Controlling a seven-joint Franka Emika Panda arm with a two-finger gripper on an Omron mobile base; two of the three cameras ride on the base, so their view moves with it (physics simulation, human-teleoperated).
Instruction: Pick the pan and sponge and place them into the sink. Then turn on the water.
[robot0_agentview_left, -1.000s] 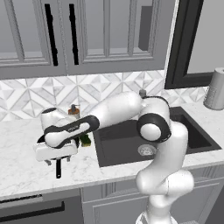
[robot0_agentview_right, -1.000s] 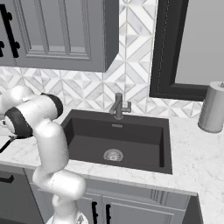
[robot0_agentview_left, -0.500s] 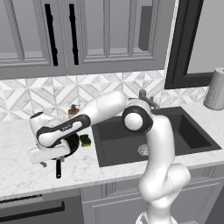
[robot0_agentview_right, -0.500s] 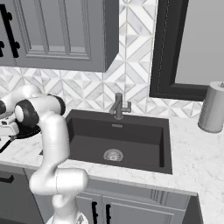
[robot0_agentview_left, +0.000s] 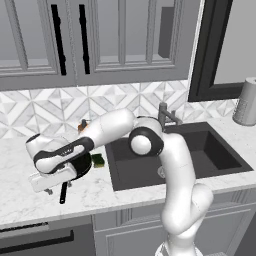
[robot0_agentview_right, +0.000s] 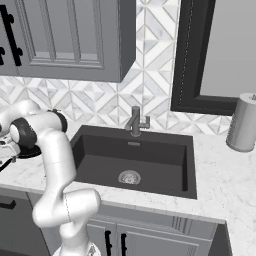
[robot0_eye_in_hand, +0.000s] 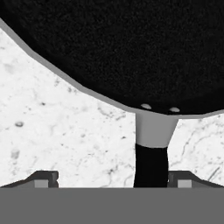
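The hand (robot0_eye_in_hand: 111, 179) hangs spread wide astride the pan (robot0_eye_in_hand: 113, 52) handle, bare marble counter (robot0_eye_in_hand: 61, 131) on both sides.

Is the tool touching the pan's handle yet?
Touching, at the right fingertip. In the hand view the open tool straddles the pan's handle, with bare counter showing between the handle and the left fingertip.

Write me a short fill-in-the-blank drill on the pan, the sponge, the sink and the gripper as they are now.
1. The gripper is ____, its fingertips on either side of the pan's handle.
2. The pan sits on the counter, to the ____ of the sink in the left base view.
3. The sponge lies between the pan and the ____.
4. The sink holds no pan; only its round ____ shows on the bottom.

Missing words: open; left; sink; drain
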